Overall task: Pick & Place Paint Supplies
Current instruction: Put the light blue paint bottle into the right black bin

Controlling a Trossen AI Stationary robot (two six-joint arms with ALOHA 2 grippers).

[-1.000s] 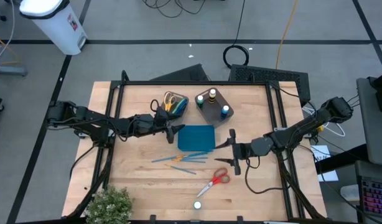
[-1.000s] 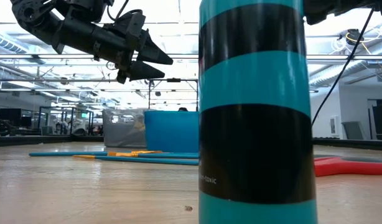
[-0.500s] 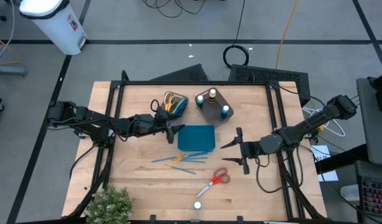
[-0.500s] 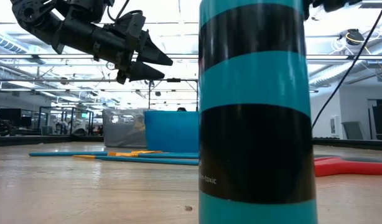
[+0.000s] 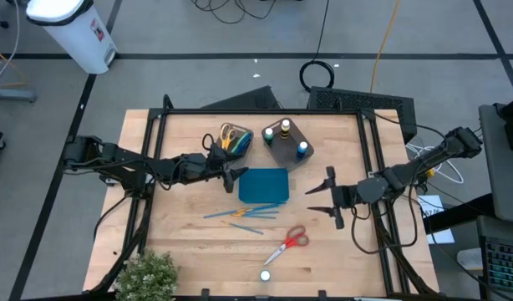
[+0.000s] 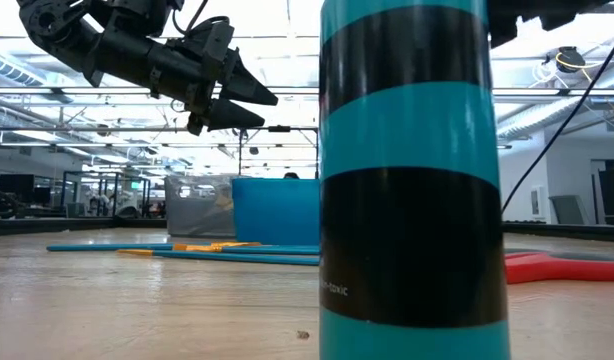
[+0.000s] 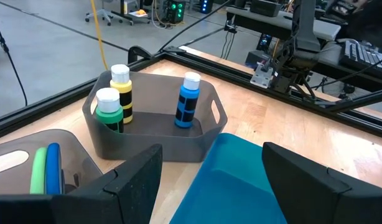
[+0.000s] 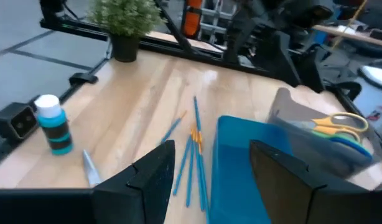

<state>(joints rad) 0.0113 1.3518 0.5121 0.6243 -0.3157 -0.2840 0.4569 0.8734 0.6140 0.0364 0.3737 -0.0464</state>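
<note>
The small teal paint bottle with a white cap stands alone on the wooden table, down near the front edge at about 6 o'clock from the middle. In the low view it stands so close that it fills the picture with teal and black bands.

Just up from it, at about 1 o'clock, lie the scissors with red handles, flat on the wood. A little to 10 o'clock of the scissors lie the thin blue and orange brushes in a loose bunch.

Right above the brushes, at 12 o'clock, sits the teal rectangular tray.

Farther back are two grey-brown plastic bins. The bin at 11 o'clock from the tray holds scissors with yellow handles and more things in blue and green. The bin at 1 o'clock holds three little bottles standing up: one yellow, one green and one blue, all with white caps.

The left gripper hangs in the air at 9 o'clock from the tray, just beside the scissors bin. Its fingers are spread and hold nothing.

The right gripper hangs at 3 o'clock from the tray, apart from it. Its fingers are spread too and hold nothing.

A small green plant stands at the table's front left corner.
</note>
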